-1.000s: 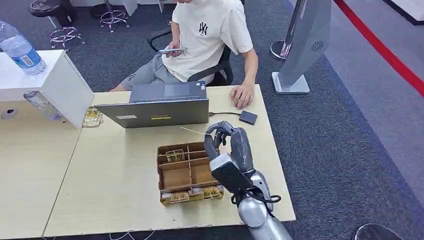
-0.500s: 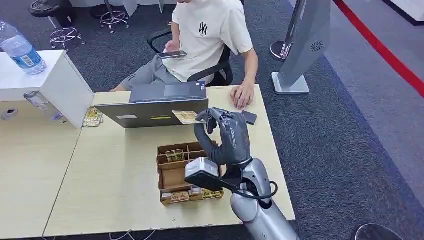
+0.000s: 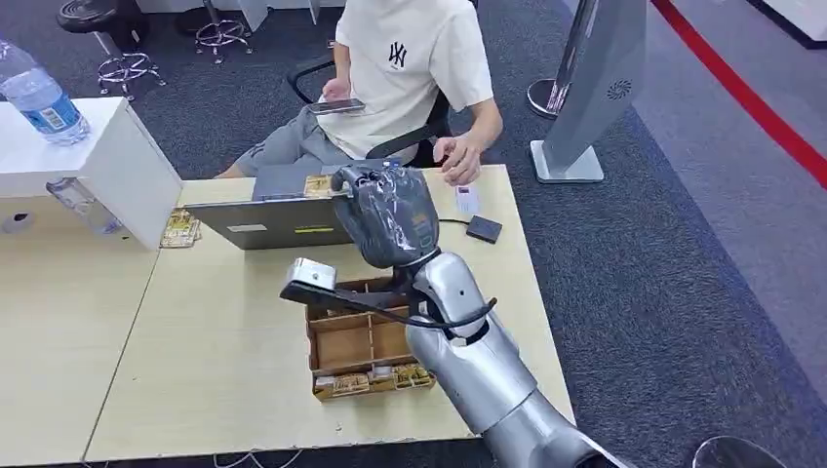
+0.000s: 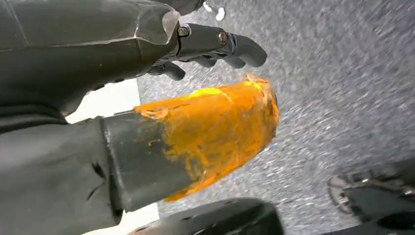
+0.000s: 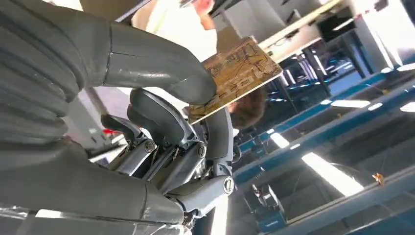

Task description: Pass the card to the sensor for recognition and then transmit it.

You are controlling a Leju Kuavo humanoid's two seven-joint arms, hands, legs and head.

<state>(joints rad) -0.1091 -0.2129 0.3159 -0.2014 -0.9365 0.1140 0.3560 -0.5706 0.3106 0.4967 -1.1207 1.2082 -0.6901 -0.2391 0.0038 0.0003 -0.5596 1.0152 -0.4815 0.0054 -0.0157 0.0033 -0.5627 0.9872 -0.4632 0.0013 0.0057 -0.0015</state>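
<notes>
My right hand [image 3: 388, 219] is raised above the table, over the near edge of the laptop [image 3: 283, 219]. It pinches a brown-gold patterned card [image 3: 317, 185] between thumb and fingers. The right wrist view shows the same card [image 5: 237, 73] sticking out past the thumb of my right hand [image 5: 161, 112]. A small black sensor pad [image 3: 484, 229] with a cable lies on the table to the right of the hand. My left hand [image 4: 147, 98], its thumb wrapped in orange tape, hangs over grey carpet and holds nothing.
A wooden compartment box [image 3: 363, 341] with several cards stands under my right forearm. A seated person [image 3: 410, 68] holds a phone, one hand [image 3: 458, 154] lifted over a small white card [image 3: 466, 200]. A white box [image 3: 117, 166] with a water bottle [image 3: 39, 97] stands left. More cards [image 3: 181, 227] lie beside it.
My right hand has risen and swung up and left with the card, from above the box to over the laptop. The person's hand has lifted off the table.
</notes>
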